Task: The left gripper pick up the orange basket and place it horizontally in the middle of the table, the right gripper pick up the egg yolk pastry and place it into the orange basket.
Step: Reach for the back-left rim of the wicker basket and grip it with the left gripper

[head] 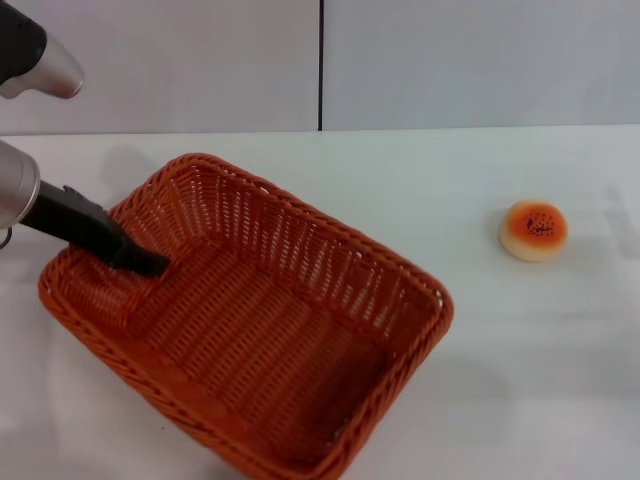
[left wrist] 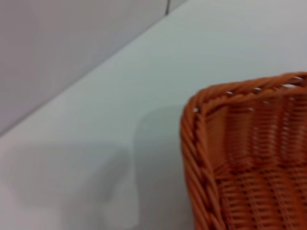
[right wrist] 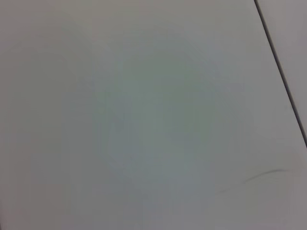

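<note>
So the basket (head: 270,330) sits skewed on the table (head: 520,360), taking up the near left and middle. The left gripper (head: 140,262) reaches inside by its left wall, can't tell if it's gripping or not. Farther right, well apart, the pastry (head: 534,231) lies speckled side up.

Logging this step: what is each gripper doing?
Left gripper: at the basket's left wall, fingers cannot be told.
Right gripper: not in view.
</note>
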Controlling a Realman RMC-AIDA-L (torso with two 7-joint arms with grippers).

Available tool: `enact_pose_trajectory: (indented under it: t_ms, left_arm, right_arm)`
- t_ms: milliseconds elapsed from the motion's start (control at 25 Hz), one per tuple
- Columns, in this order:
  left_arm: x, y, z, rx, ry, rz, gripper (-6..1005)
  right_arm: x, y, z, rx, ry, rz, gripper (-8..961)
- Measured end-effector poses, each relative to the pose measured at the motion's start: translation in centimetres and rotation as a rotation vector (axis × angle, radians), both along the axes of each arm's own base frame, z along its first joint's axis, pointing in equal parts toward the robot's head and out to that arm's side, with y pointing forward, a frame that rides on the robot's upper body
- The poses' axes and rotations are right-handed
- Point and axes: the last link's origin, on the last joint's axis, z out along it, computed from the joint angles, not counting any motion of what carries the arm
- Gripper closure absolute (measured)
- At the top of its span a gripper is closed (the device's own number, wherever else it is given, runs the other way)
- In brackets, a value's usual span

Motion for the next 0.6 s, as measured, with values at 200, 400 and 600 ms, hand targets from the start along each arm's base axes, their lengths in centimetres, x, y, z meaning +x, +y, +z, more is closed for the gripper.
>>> enact_pose_trajectory:
  t_ms: [200,400,600]
  left_arm:
    - [0.5,1.0,0.0,0.044,0.020,-0.054,328]
    - [1.8,1.5,0.4,0.057,0.022,-0.084,434]
    - [2.6,2.1,0.6,0.054,0.065,-0.080,532]
  right_arm:
    - [0.3,-0.1,0.3,0.014,0.001,-0.015,407]
    - [0.4,-0.1,0.4,0.021,0.000,-0.020,407]
    - [0.4,0.2,0.6,0.030,-0.001,-0.021,407]
